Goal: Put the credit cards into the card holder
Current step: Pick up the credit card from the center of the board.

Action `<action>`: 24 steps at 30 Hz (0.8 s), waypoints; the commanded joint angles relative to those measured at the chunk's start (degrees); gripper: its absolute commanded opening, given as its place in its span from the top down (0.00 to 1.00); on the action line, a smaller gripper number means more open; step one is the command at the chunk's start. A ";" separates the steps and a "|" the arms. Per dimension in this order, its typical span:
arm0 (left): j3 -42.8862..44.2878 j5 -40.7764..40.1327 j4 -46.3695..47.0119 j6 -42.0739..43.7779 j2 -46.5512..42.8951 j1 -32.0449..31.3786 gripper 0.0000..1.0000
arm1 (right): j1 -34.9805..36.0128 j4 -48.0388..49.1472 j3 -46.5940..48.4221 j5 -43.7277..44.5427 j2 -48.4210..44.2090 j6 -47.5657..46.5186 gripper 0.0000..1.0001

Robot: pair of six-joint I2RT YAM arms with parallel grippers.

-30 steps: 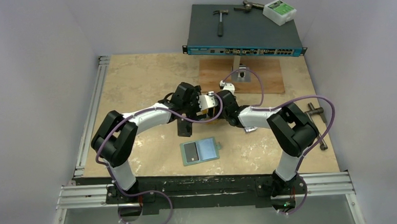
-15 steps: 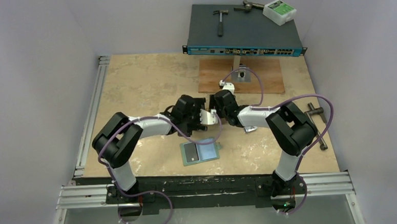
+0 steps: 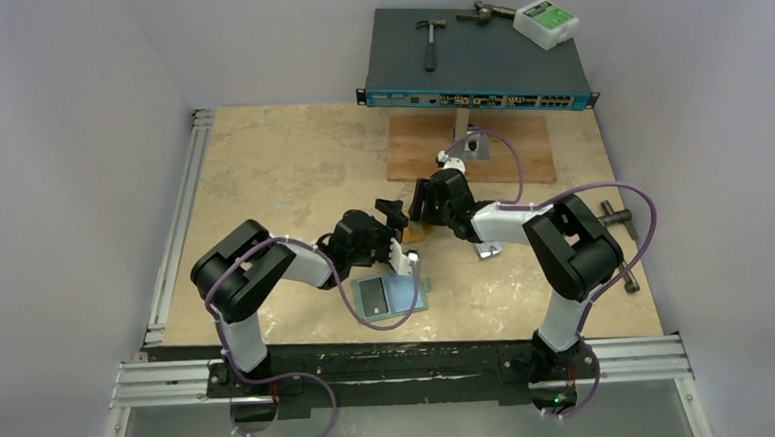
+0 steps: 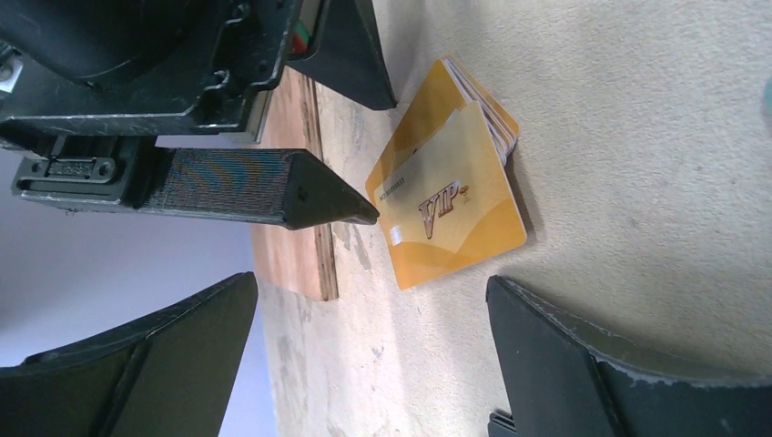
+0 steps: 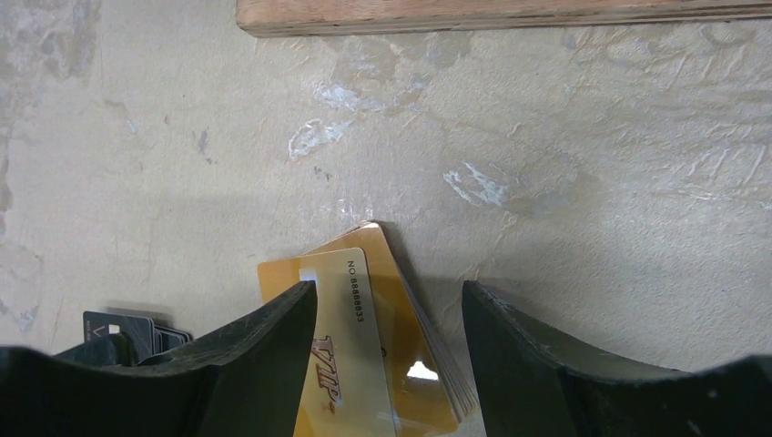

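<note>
The wallet (image 3: 412,287) lay open and flat on the table (image 3: 261,165) near its front edge, just in front of the left gripper (image 4: 371,300). Its left half carried 1 grey card (image 3: 373,297); whether that card sat in a slot or only lay on top could not be told. Its right half showed bare pale blue lining. A purple cable crossed over the wallet. A stack of orange cards (image 4: 451,177) lay flat on the table behind the wallet, the top card marked "VIP" and skewed against those below. The right gripper (image 5: 390,293) stood over this stack with jaws spread, 1 finger on each side; 1 fingertip (image 4: 360,214) touched the top card's edge. The left gripper's jaws were released and held nothing, pointing at the stack from just beside it. A dark card (image 5: 123,328) showed partly behind the right gripper's finger. At the table's rear, a switch (image 3: 476,69) carried 2 hammers (image 3: 429,41) and 1 white box (image 3: 545,22).
</note>
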 commanded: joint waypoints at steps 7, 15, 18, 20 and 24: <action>-3.23 5.91 9.44 6.51 4.83 -0.21 0.07 | -0.57 -7.76 -1.40 -1.46 4.28 -0.63 0.44; -3.77 6.38 12.79 6.39 6.62 -0.21 0.09 | -0.56 -8.23 -2.82 -0.04 4.05 -1.94 0.55; -4.20 5.73 15.45 5.94 6.98 -0.21 0.12 | -0.54 -8.12 -3.12 0.04 4.49 -2.16 0.57; -4.35 5.36 16.24 5.33 6.85 -0.18 0.15 | -0.57 -8.10 -3.17 0.12 4.82 -2.21 0.58; -4.33 5.15 15.61 3.97 5.59 -0.18 0.26 | -0.52 -8.08 -2.96 0.22 5.10 -2.26 0.59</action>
